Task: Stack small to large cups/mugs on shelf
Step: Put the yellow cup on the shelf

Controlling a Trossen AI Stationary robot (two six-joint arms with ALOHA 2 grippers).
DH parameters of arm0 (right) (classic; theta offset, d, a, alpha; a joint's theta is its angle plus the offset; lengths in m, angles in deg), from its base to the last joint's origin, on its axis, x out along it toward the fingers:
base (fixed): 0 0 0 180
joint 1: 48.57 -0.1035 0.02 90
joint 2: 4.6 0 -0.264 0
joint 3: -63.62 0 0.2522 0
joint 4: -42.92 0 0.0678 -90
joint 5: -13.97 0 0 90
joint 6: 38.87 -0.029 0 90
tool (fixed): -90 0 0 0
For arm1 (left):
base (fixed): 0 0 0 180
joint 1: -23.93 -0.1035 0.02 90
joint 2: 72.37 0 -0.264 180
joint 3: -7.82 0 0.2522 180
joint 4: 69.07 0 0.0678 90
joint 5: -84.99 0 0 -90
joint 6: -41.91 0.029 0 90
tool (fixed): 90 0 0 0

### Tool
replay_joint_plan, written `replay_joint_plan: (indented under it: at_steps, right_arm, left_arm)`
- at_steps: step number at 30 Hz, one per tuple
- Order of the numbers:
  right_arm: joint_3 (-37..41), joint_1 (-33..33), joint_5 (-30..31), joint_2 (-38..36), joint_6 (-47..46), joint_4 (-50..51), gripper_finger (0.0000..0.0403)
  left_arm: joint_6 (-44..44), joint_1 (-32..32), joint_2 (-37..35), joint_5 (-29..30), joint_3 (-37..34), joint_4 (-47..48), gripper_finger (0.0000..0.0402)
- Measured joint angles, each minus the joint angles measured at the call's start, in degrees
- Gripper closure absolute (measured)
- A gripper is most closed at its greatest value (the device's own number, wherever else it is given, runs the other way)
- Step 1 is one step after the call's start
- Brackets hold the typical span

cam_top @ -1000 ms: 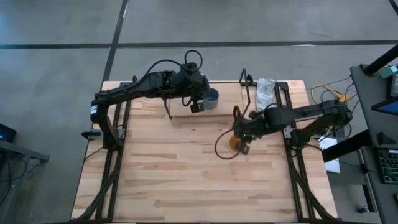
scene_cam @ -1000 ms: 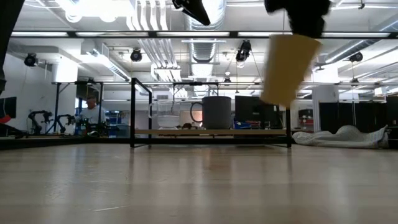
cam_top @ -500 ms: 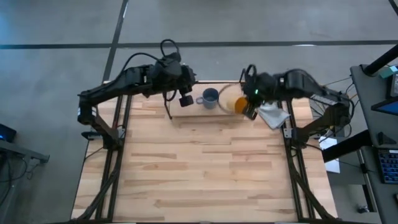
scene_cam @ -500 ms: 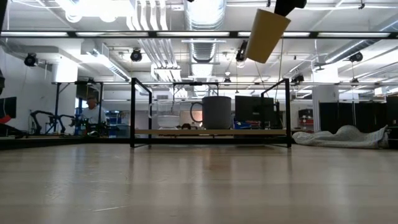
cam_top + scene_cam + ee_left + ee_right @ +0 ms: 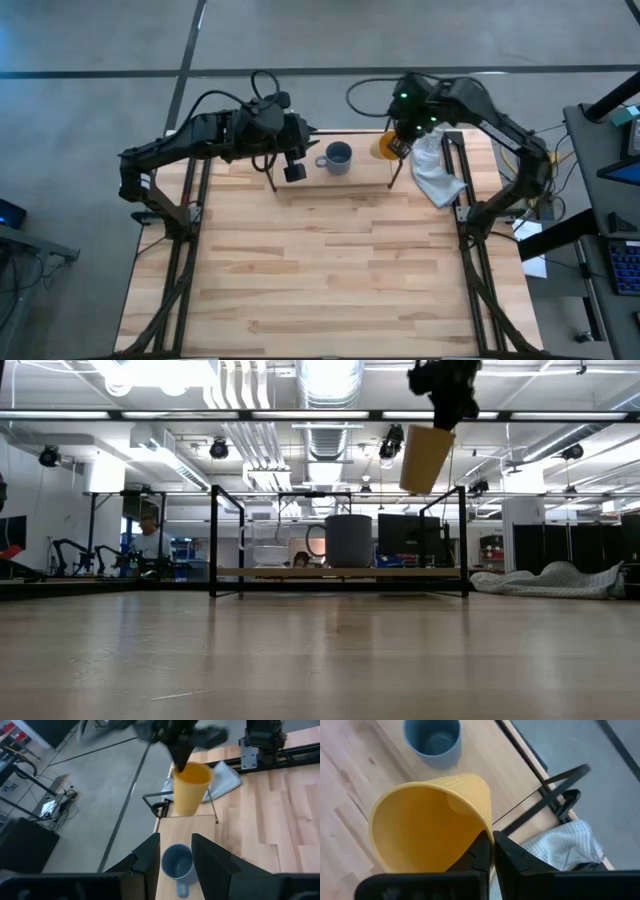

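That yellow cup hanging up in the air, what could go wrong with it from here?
The right gripper pinches the yellow cup only by its rim, high above the shelf, so it might slip and drop. Coming down, it could knock the grey-blue mug or catch the shelf's wire upright.

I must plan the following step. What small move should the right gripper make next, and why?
Probably lower the yellow cup straight down. The right gripper pinches its rim and holds it high above the shelf, beside the mug, so it only needs to descend.
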Motion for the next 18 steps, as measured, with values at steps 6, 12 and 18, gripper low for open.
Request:
replay_joint_plan:
  at_steps: [6, 12, 18]
  right_arm:
    - [0.00, 1.03, -0.20, 6.82, 1.85, -0.61, 0.0394]
    - [0.02, 1.83, -0.08, 12.83, 1.83, -0.61, 0.0394]
    - [-3.25, 1.92, 0.07, 17.00, 3.44, -0.62, 0.0394]
  left_arm:
    - [-6.85, 1.11, 0.78, -0.13, -0.58, 0.27, 0.0304]
    - [-13.22, 1.74, 0.82, -0.44, -1.89, 0.35, 0.0304]
    - [-13.30, 2.10, 0.83, -0.49, -2.11, 0.29, 0.0304]
